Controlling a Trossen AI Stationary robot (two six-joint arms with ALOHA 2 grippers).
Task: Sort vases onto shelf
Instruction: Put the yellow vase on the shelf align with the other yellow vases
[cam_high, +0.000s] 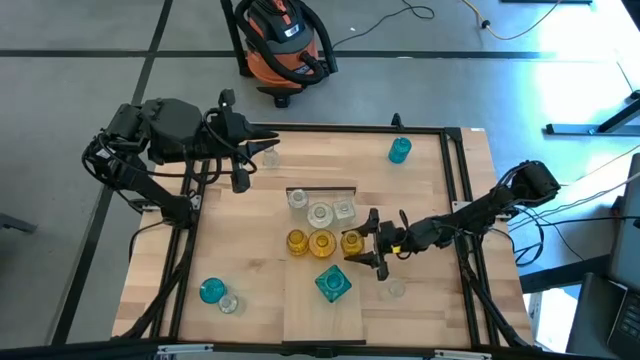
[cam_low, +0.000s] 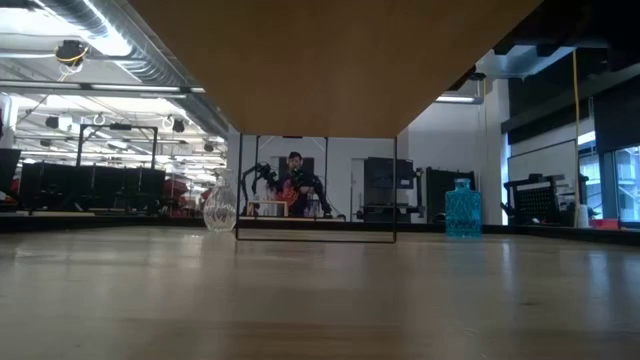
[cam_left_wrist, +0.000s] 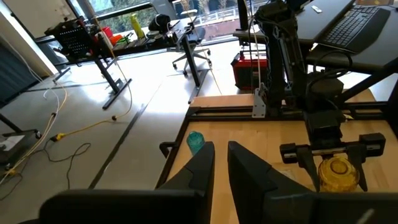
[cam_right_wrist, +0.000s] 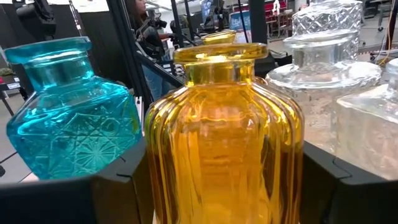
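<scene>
Gripping an amber vase (cam_right_wrist: 225, 130) between its two fingers (cam_right_wrist: 124, 186), the right gripper (cam_high: 366, 247) stands at the pale shelf (cam_high: 322, 315), the vase last in a row of three ambers, with clear vases (cam_high: 320, 212) beyond and a teal square vase (cam_high: 333, 284) beside. Left gripper (cam_high: 268, 150), fingers nearly together and empty, waits at the table's far left edge. Fingertips visible beside the amber glass.

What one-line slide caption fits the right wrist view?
Right end effector flanks a ribbed amber glass vase, square teal glass vase and clear cut-glass vases beside it.
</scene>
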